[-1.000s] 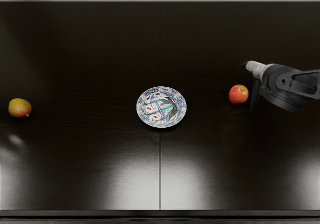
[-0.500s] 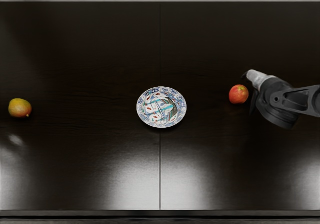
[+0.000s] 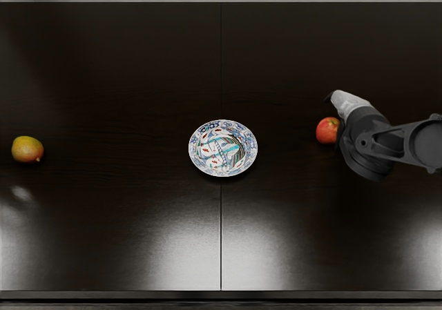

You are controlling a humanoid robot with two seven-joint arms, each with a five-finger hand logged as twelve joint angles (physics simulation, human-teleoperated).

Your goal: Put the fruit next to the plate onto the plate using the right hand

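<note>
Red round apple [image 3: 329, 130] is seen on the dark glossy table [image 3: 138, 220], unlifted, just beside the black right hand [image 3: 360, 141], whose grip cannot be told; the patterned blue-and-white ceramic plate [image 3: 222, 148], well beyond the apple, is left empty.

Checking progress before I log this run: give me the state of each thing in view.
plate: upright at mid-table, no fruit on it.
red apple: resting on the table right of the plate, apart from it, not yet lifted.
yellow-orange fruit: resting at the table's far left, nothing near it.
right hand: close against the apple's right side; grasp cannot be told.
</note>
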